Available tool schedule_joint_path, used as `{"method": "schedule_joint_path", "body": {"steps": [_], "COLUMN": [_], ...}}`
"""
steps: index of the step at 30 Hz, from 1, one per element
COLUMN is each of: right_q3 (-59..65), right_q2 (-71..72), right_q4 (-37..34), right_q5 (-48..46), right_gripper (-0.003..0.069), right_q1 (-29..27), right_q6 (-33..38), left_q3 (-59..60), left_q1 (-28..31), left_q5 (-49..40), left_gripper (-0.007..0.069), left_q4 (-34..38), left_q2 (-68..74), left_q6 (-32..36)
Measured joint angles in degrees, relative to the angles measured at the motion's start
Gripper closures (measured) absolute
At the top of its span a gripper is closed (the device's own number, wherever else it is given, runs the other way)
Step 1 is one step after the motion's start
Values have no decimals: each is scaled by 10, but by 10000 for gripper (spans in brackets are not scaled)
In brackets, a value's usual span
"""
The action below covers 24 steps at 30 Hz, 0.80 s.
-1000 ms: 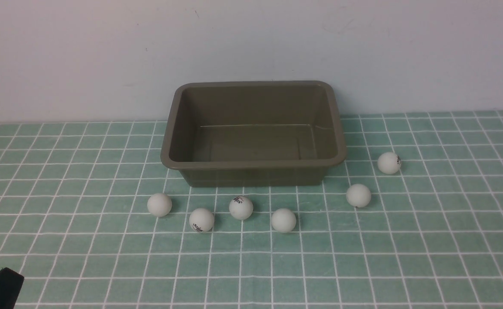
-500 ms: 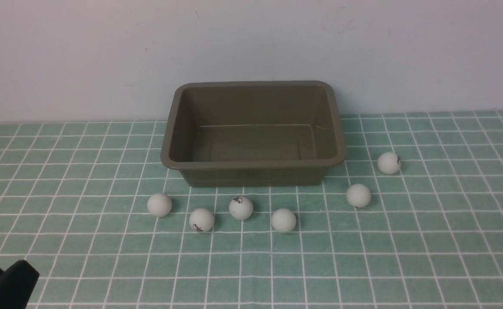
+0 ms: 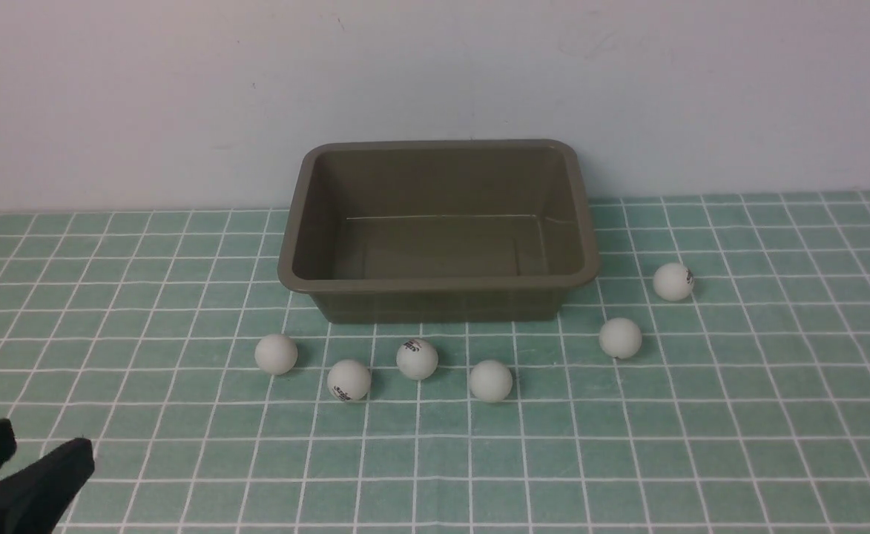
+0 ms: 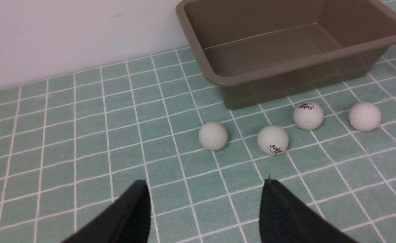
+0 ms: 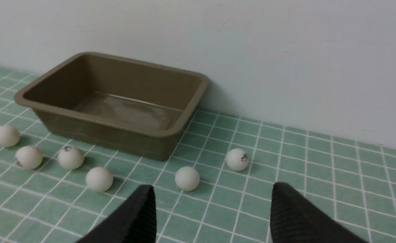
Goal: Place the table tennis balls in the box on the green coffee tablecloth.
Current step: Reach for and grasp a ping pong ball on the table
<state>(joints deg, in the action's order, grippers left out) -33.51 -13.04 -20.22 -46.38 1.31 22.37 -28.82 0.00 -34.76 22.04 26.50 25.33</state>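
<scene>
Six white table tennis balls [image 3: 417,358] lie on the cloth, all of them outside the box and none held. In my front view, four sit in a loose row just before the near wall of the box: the leftmost ball [image 3: 276,354] is plain, the next one [image 3: 348,380] and the third carry a small black logo, and the fourth [image 3: 490,381] is plain. Two more lie off the box's right near corner. One of these [image 3: 620,337] is plain and nearer to me. The other [image 3: 673,282] is farther back beside the right wall, with dark print on its right side. The box [image 3: 442,284] is a shallow olive-brown plastic tub with rounded corners and a rolled rim. It stands upright at the far side of the tablecloth [image 3: 702,445], close to the pale wall [image 3: 435,74]. The cloth is mint green with a grid of thin white lines. My left end effector [image 3: 41,449] shows at the lower left corner of the front view, well apart from the balls. Its black jaws are spread and nothing is between them; its wrist camera shows the same gap [image 4: 204,189] over bare cloth, with the leftmost ball ahead. My right end effector [image 5: 213,190] appears only in its own wrist camera, likewise released, jaws apart with nothing in them, above the cloth near the two right-hand balls.
</scene>
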Motion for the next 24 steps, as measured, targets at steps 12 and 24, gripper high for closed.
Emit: {"method": "schedule_joint_path", "body": {"steps": [12, 24], "right_q3": [-55, -287], "right_q2": [-291, -670], "right_q4": [-174, -158], "right_q5": [26, 55], "right_gripper": [239, 239], "right_q1": [1, 1], "right_q6": [269, 242], "left_q3": [-17, -17], "left_q1": [0, 0], "left_q5": [22, 35], "left_gripper": [229, 229], "left_q4": [-4, -4], "left_q2": [87, 88], "left_q6": [0, 0]}}
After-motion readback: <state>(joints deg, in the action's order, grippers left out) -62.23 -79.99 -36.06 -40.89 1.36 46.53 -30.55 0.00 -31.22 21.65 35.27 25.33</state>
